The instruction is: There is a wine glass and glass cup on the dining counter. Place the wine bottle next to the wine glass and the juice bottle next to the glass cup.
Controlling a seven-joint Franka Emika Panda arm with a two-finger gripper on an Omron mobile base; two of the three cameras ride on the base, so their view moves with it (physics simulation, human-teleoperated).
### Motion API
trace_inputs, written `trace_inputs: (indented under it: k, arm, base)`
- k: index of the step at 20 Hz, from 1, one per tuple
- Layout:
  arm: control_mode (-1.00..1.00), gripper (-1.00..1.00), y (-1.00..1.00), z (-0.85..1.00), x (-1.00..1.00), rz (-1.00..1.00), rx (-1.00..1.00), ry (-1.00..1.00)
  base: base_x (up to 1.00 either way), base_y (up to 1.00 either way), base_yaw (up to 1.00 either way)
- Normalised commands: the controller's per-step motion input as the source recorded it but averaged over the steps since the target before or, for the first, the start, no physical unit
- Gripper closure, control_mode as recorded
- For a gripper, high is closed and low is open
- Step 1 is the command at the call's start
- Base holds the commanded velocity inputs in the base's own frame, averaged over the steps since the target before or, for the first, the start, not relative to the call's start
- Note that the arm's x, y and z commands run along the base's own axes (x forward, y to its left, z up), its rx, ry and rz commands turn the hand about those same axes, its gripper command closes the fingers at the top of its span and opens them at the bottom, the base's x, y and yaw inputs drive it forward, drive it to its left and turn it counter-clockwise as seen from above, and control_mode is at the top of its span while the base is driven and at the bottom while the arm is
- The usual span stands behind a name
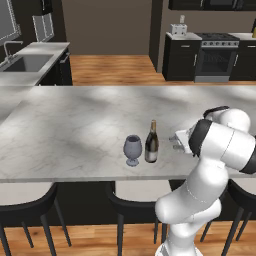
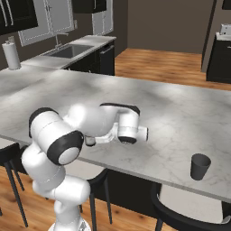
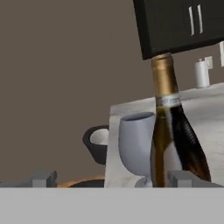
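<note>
The wine bottle (image 1: 151, 144) stands upright on the dining counter (image 1: 75, 125), close to the right of the wine glass (image 1: 132, 149). My gripper (image 1: 175, 142) hovers just right of the bottle, open and holding nothing. In the hand view the bottle (image 3: 173, 131) and the glass (image 3: 136, 146) stand side by side ahead of my gripper (image 3: 113, 178), whose fingertips (image 3: 43, 178) are spread wide. The glass cup (image 2: 200, 166) stands alone near the counter's (image 2: 180, 113) front edge, far to the right. The juice bottle is out of view.
Dark stools (image 1: 25, 210) line the counter's near side. A sink (image 1: 27, 62) is set in the counter at the back left, and a stove (image 1: 216, 55) stands at the back right. A paper towel roll (image 2: 11, 55) stands by the sink.
</note>
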Motion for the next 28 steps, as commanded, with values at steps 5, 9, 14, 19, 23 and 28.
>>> trace_inputs:
  k: [5, 9, 14, 19, 23, 28]
  arm:
    - [-1.00, -1.00, -0.02, 0.38, -0.44, 0.00, 0.00, 0.23]
    - [-1.00, -1.00, -0.01, 0.30, -0.54, -0.01, -0.05, 0.14]
    - [-1.00, -1.00, 0.00, 0.26, -0.53, -0.08, -0.12, 0.07]
    - [-1.00, -1.00, 0.00, 0.30, -0.39, -0.09, -0.23, 0.09]
    - [-1.00, -1.00, 0.00, 0.29, -0.41, -0.07, -0.35, 0.01]
    - [-1.00, -1.00, 0.00, 0.22, -0.41, -0.11, -0.36, 0.00]
  base:
    - [0.00, 0.00, 0.00]
    - [0.00, 0.00, 0.00]
    - [0.00, 0.00, 0.00]
    - [0.00, 0.00, 0.00]
    - [0.00, 0.00, 0.00]
    - [0.00, 0.00, 0.00]
